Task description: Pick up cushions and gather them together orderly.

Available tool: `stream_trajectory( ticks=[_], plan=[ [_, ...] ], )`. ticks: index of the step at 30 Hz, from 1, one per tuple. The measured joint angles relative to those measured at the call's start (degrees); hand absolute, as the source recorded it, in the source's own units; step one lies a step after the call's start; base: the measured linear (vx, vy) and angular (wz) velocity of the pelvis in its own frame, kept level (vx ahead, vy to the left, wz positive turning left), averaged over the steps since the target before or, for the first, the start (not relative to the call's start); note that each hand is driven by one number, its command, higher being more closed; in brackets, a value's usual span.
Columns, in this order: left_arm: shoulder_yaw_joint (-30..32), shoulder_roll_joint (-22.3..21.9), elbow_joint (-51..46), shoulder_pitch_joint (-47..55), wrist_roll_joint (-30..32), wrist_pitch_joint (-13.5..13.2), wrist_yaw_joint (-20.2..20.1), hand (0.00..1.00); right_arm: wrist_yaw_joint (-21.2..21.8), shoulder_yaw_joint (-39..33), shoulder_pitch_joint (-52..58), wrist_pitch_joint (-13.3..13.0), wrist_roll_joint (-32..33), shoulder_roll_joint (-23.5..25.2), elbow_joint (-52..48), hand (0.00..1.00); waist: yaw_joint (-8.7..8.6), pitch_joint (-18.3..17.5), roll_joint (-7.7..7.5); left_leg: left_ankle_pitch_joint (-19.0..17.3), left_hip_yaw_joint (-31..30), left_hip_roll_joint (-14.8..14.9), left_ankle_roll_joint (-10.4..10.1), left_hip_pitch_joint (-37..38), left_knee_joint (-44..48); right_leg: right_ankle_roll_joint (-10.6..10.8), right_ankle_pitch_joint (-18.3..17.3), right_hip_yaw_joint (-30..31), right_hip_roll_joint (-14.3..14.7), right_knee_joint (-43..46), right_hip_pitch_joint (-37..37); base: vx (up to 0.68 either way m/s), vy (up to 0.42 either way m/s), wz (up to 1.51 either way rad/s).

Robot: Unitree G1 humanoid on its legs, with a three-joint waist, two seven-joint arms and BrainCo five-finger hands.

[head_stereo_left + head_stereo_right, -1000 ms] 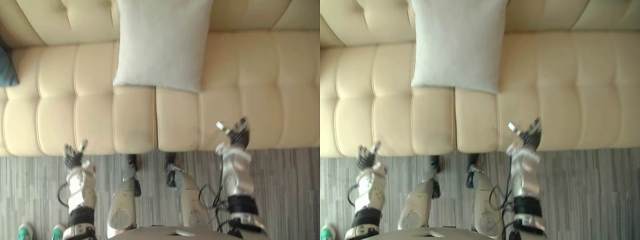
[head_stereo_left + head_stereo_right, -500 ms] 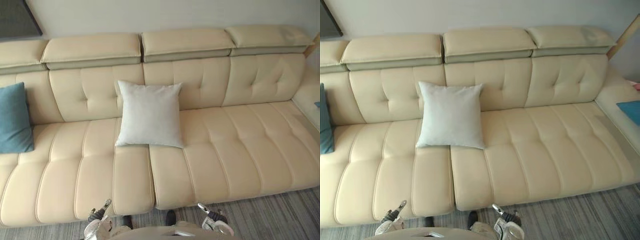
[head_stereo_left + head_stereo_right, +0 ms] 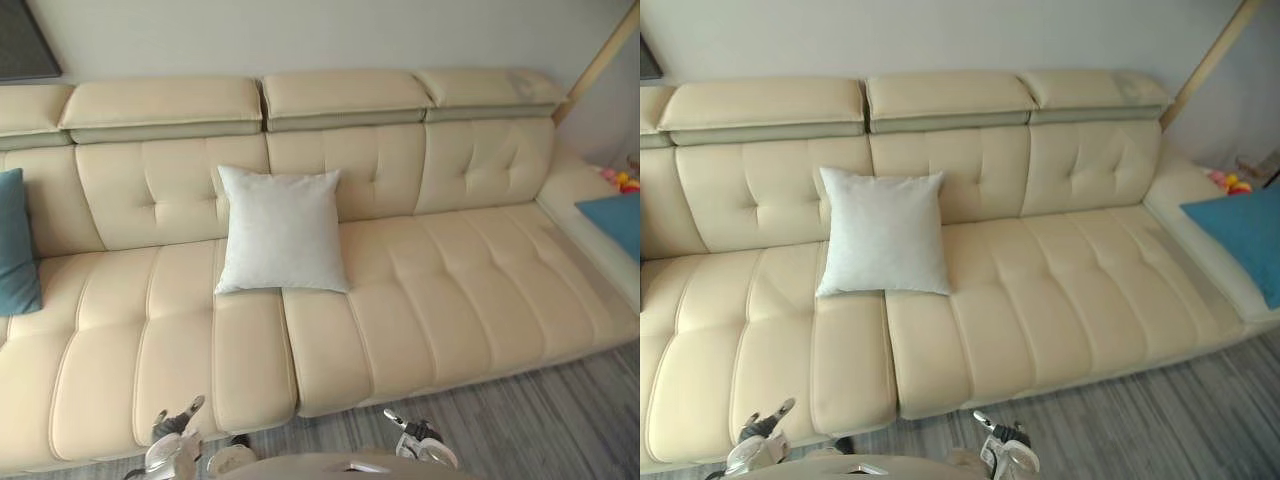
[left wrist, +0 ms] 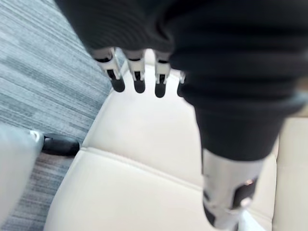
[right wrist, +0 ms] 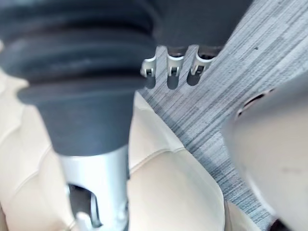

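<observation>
**Three cushions spread wide, both hands empty: the reach is the danger**

Both hands sit low at the front edge of the sofa [image 3: 440, 290]. Your left hand [image 3: 178, 428] has its fingers [image 4: 138, 79] straight and loose, holding nothing. Your right hand [image 3: 415, 435] is the same, with its fingers [image 5: 172, 72] relaxed over the floor [image 3: 540, 420] and nothing in them.

Now look where the cushions are. The white cushion [image 3: 282, 230] stands propped against the backrest [image 3: 160, 190], well apart from both hands. The teal cushion [image 3: 15, 240] is at the far left end, cut off by the edge of the view. The blue cushion [image 3: 1240, 235] lies at the far right end, just beside some small colourful things [image 3: 620, 180].

Here is where I think it could go wrong:

- **Balance.** The white cushion is deep in the seat, so a long forward lean on two legs could tip you or run you into the sofa front.
- **A weak grip.** If you pinch one corner with one hand, the soft cushion will likely sag, swing and slip free. Taking it with a hand on either side looks safer.
- **A sliding cushion.** The seat looks smooth, so a push instead of a grip may slide the cushion away or lay it flat.
- **The right end.** A careless sweep for the blue cushion could knock those small things off.
- **The finish.** If you let a cushion go before it leans on the backrest, it will probably topple out of line.
</observation>
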Motion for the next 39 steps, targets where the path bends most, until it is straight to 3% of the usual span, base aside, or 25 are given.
stream_trajectory(
  ticks=[2,3,5,6,9,11,12,13,14,15,18,19,24,25,26,27,32,33,34,35,36,37,39],
  plan=[
    [-0.1,-0.4,0.0,0.2,-0.6,0.1,0.4,0.00,-0.2,0.7,-1.5,0.0,-0.9,-0.9,0.0,0.00,1.25,0.0,1.20,1.1,-0.5,2.2,-1.1,-2.3,2.5,-0.4,-0.2,-0.6,2.8,-9.0,3.0,-0.22,-0.203,-0.27],
    [-0.7,-2.3,0.0,0.5,-1.7,0.1,1.3,0.00,-0.5,1.7,-3.7,-0.1,-0.9,-2.3,0.0,0.00,1.51,0.8,2.84,1.8,-1.3,3.4,-2.2,-4.3,1.8,-0.6,-0.1,-1.5,5.3,-20.0,6.5,-0.31,-0.204,-0.21],
    [-2.5,-3.4,0.1,0.0,-2.2,0.1,1.4,0.00,-0.5,2.2,-4.8,-0.1,-0.9,-3.0,0.1,0.00,1.12,2.5,4.09,2.7,-2.5,3.6,-3.1,-5.1,1.1,-1.8,0.2,-2.2,6.0,-23.1,7.7,-0.37,-0.147,0.09],
    [-4.8,-5.6,-0.1,-0.2,-2.2,0.1,1.4,0.00,-0.6,2.1,-4.8,0.0,-0.9,-5.0,0.1,0.00,0.78,4.9,6.29,5.5,-4.2,3.7,-3.3,-4.6,-1.6,-2.8,1.1,-2.6,7.1,-23.5,7.8,-0.39,-0.071,0.23],
    [-6.3,-5.4,-0.3,0.8,-2.1,0.1,1.4,0.00,-1.3,2.2,-3.0,0.3,-1.0,-5.5,1.1,0.00,0.58,5.0,7.34,7.6,-4.2,3.5,-4.5,-1.7,-6.2,-3.2,1.2,-3.2,7.4,-22.4,7.5,-0.30,-0.005,0.04],
    [-7.4,-5.1,-0.6,1.0,-2.0,0.1,1.3,0.00,-1.3,2.1,-2.7,0.5,-0.9,-5.2,1.0,0.00,0.19,4.8,6.64,5.8,-4.5,2.3,-7.4,-0.6,-9.9,-4.2,1.4,-2.9,6.7,-22.5,6.4,-0.24,0.073,-0.14],
    [-7.5,-4.7,-1.0,0.8,-1.9,0.1,1.1,0.00,-1.3,2.1,-2.9,0.4,-0.9,-4.7,1.0,0.00,0.11,4.8,5.24,5.6,-4.8,1.1,-6.8,-0.6,-9.9,-4.6,1.9,-2.1,5.2,-22.7,5.1,-0.13,0.086,-0.40],
    [-7.5,-4.4,-1.3,0.8,-0.9,0.1,1.0,0.00,-1.3,2.0,-2.8,0.5,-0.9,-4.6,1.0,0.00,0.41,4.9,4.49,4.5,-5.8,-0.5,-4.3,-0.2,-3.6,-4.3,2.9,-0.4,3.8,-22.7,3.8,-0.10,0.074,-0.50],
    [-7.5,-4.5,-1.3,0.9,-0.9,0.1,1.0,0.00,-1.4,2.0,-2.7,0.5,-0.9,-4.8,1.0,0.00,0.37,4.9,4.49,2.9,-6.4,-1.0,-3.3,0.5,-1.1,-4.1,3.1,0.3,3.6,-22.7,3.6,-0.10,0.115,-0.76],
    [-7.4,-4.5,-1.2,1.3,-0.9,0.1,1.0,0.00,-1.4,2.0,-2.4,0.6,-0.9,-5.0,1.0,0.00,0.15,4.9,4.82,-4.0,-7.6,-1.6,-2.8,3.4,0.6,-3.5,3.2,2.7,3.8,-22.8,3.2,-0.08,0.128,-0.71],
    [-6.7,-4.4,-1.9,1.8,-0.9,0.1,1.0,0.00,-1.3,1.2,-1.4,1.0,-1.0,-3.6,1.0,0.00,0.20,4.6,4.27,-6.2,-6.0,-3.5,-4.3,4.9,-0.9,-3.7,4.3,7.4,3.8,-24.6,2.6,-0.08,0.119,-0.80],
    [-6.7,-4.1,-2.0,2.3,-0.9,0.1,1.0,0.00,-1.3,1.0,-1.3,1.2,-1.0,-2.9,1.1,0.00,0.19,4.2,3.06,-7.6,-6.6,-4.6,-5.2,5.2,-1.1,-4.1,4.8,9.3,3.7,-25.5,2.2,-0.04,0.179,-1.19],
    [-7.5,-3.0,-0.8,2.3,0.9,0.2,0.3,0.00,-1.3,0.6,0.2,1.3,-1.0,-2.2,1.2,0.00,-0.95,3.9,2.81,-9.1,-9.4,-7.5,-3.9,5.3,-1.2,-5.4,8.0,15.3,4.1,-28.9,0.2,0.03,0.148,-0.87],
    [-7.6,-2.6,0.6,1.5,1.9,0.3,-0.2,0.00,-1.3,0.3,0.6,1.3,-0.9,-2.1,1.2,0.00,-1.52,3.5,2.62,-9.4,-8.5,-7.7,-3.4,5.4,-1.0,-5.1,10.2,16.8,4.5,-28.9,-1.0,0.11,0.029,-0.66],
    [-7.6,-2.6,1.2,0.7,2.5,0.4,-0.3,0.00,-1.3,0.3,0.7,1.3,-0.9,-2.2,1.1,0.00,-1.74,2.9,2.16,-9.5,-7.3,-7.6,-3.3,5.3,-0.7,-3.0,12.1,18.5,5.0,-28.6,-2.1,0.14,0.009,-0.80],
    [-7.6,-2.5,1.7,0.6,2.8,0.4,-0.3,0.00,-1.3,0.3,0.6,1.2,-0.9,-2.2,1.1,0.00,-1.67,2.7,2.65,-9.6,-6.4,-7.1,-3.1,5.2,-0.5,-2.7,12.9,19.3,5.6,-28.7,-2.5,0.13,-0.011,-1.12],
    [-9.8,-2.4,3.4,-0.8,6.7,1.0,-0.6,0.00,-1.1,2.6,-2.5,0.4,-0.9,-2.5,1.0,0.00,-1.13,2.8,4.50,-11.1,-1.7,-4.6,-0.2,6.9,1.0,-5.5,19.8,27.5,11.7,-30.4,-6.9,0.12,-0.046,-1.75],
    [-10.5,-2.5,3.5,-1.1,7.0,1.0,-0.8,0.00,-1.1,3.6,-3.0,-0.1,-0.9,-2.6,0.9,0.00,-1.08,2.9,4.95,-11.7,1.7,-3.7,0.5,7.4,0.9,-6.9,22.8,24.6,13.6,-30.9,-8.1,0.03,-0.066,-2.11],
    [-11.3,-2.6,3.6,-1.8,7.1,1.0,-0.8,0.00,-1.1,4.9,-3.9,-0.4,-1.0,-2.8,0.4,0.00,-1.00,3.2,6.14,-11.7,5.2,-2.2,0.6,7.8,0.6,-11.2,24.7,16.7,14.1,-33.5,-8.6,0.04,-0.097,-1.98],
    [-11.7,-2.7,3.4,-2.1,7.1,1.0,-0.9,0.00,-1.1,4.8,-3.8,-0.3,-1.0,-2.8,0.3,0.00,-1.13,3.2,6.15,-11.7,6.3,-2.4,0.6,8.3,-0.1,-13.6,22.2,10.6,13.7,-32.4,-9.1,0.04,-0.124,-1.55],
    [-13.0,-2.5,3.4,-3.1,8.1,0.9,-1.0,0.00,-1.1,4.0,-3.6,-0.1,-1.1,-3.1,0.4,0.00,-1.46,3.6,6.40,-12.0,9.3,-2.9,0.0,9.2,-1.6,-13.4,14.7,-4.7,11.4,-28.3,-10.0,0.02,-0.109,-1.20],
    [-14.4,-2.3,3.4,-3.6,8.5,1.0,-1.4,0.00,-1.1,3.2,-3.5,-0.1,-2.1,-3.5,0.5,0.00,-1.77,4.3,7.47,-12.0,11.5,-2.6,-0.2,10.1,-1.8,-13.2,12.7,-14.4,9.0,-26.0,-10.0,0.00,-0.085,-1.13],
    [-15.0,-2.2,3.6,-3.3,9.3,1.0,-1.6,0.00,-1.2,2.6,-3.0,-0.1,-3.1,-4.0,0.5,0.00,-1.98,4.5,7.83,-12.4,13.0,-2.7,-0.9,11.6,-2.1,-12.1,13.3,-18.6,8.1,-25.4,-8.9,-0.02,-0.105,-0.96]
  ],
)
